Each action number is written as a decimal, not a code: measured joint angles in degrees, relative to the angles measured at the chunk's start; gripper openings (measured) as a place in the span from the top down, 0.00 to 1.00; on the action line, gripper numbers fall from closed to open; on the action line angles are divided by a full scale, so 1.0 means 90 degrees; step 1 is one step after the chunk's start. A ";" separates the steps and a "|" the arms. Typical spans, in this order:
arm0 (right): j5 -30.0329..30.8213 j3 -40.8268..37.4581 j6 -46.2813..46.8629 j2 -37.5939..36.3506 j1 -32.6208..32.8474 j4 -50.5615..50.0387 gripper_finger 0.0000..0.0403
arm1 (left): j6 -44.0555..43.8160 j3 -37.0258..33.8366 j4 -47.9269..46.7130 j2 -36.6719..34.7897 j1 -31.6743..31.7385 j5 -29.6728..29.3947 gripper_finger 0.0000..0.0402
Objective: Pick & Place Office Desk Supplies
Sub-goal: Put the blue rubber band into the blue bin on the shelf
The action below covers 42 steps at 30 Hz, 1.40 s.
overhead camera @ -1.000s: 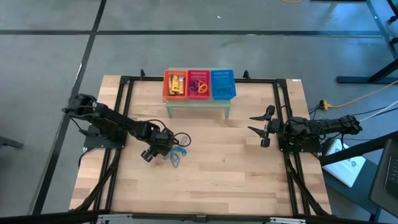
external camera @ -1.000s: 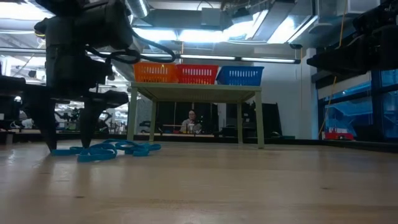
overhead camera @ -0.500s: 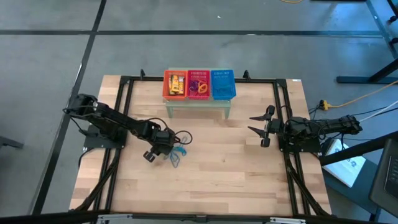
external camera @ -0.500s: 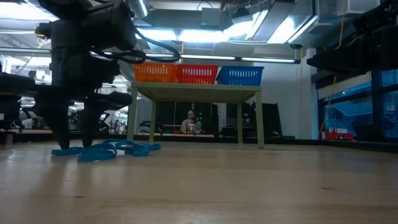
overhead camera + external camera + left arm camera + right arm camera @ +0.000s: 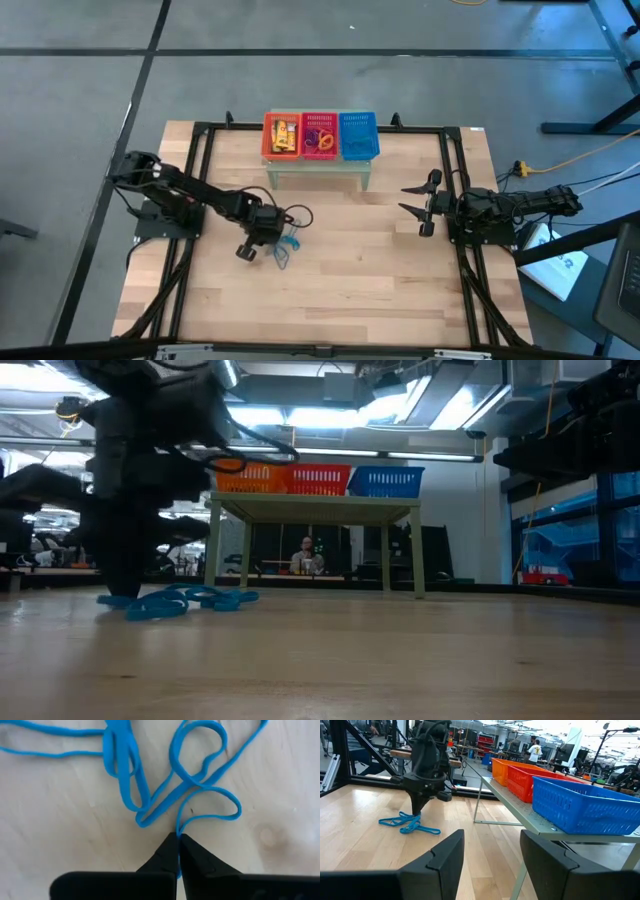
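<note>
Closing over the last second, the left tool [image 5: 178, 840] is now pinching shut on one strand of the blue loops [image 5: 190, 775], where a moment ago its fingers were standing apart either side of the pile; the arm is also sitting slightly nearer the pile than before. The tangle is lying flat on the worktop [image 5: 340, 270], left of centre and in front of the small raised stand [image 5: 320, 168].

Working left to right. At the left, the fingertips are meeting on just one thin band at the very tip, in the wrist view. Judgement: that is a shallow hold, so the band is liable to slide out as the arm lifts. The loops are crossing over and through each other, so one pull is likely dragging up several at once, or shedding some partway to the baskets.

In the middle, the orange basket [image 5: 281, 135], red basket [image 5: 319, 135] and blue basket [image 5: 358, 135] are sitting side by side on the stand; the first two are already holding small items, the blue one is looking empty. A dangling tangle could be snagging on a basket rim or dropping into the wrong basket.

At the right, the right tool [image 5: 412, 207] is waiting with fingers wide apart, holding nothing, well clear of the pile.
</note>
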 joint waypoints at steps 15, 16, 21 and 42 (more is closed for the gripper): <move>0.0005 0.0000 -0.0002 0.0000 0.0002 -0.0001 0.52 | -0.0711 0.1945 -0.0143 -0.0715 0.0961 0.1180 0.99; 0.0016 0.0000 -0.0002 0.0002 0.0000 0.0001 0.52 | -0.0723 0.2179 -0.0144 -0.0719 0.1022 0.1176 0.99; 0.0016 0.0000 -0.0004 0.0001 0.0001 0.0001 0.52 | -0.0604 0.3307 0.0142 -0.0732 0.1330 0.0951 0.99; 0.0014 0.0000 -0.0027 0.0001 0.0000 0.0000 0.52 | -0.0898 0.5656 0.2467 0.1072 0.3385 0.1148 0.99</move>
